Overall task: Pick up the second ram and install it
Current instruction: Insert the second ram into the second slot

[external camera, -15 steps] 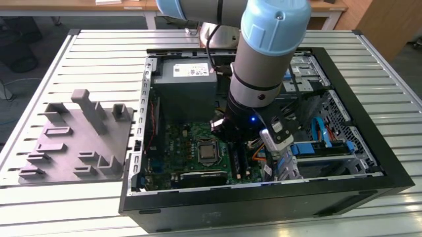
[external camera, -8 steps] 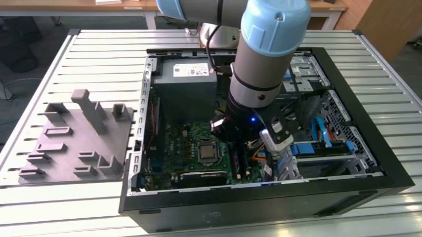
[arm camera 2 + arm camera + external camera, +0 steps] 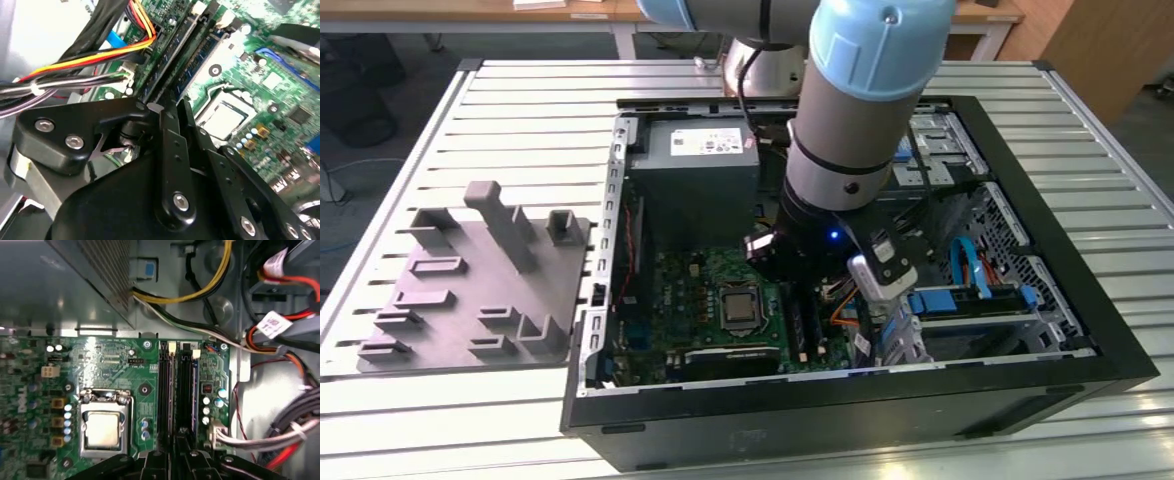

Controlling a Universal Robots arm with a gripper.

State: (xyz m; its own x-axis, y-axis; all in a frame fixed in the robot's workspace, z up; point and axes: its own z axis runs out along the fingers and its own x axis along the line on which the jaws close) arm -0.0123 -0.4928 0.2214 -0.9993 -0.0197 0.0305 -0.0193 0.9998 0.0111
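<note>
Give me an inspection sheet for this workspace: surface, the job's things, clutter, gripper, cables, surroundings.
Surface: slatted metal table, carrying an open computer case.
Job's things: a ram stick stands in a memory slot beside the processor socket; the second ram cannot be told apart.
Clutter: grey moulded tray at the exterior view's left.
Gripper: gripper low over the memory slots, jaws close together.
Cables: yellow, red and black bundle beside the slots; blue cable in the case.
Surroundings: wooden desks behind.
</note>
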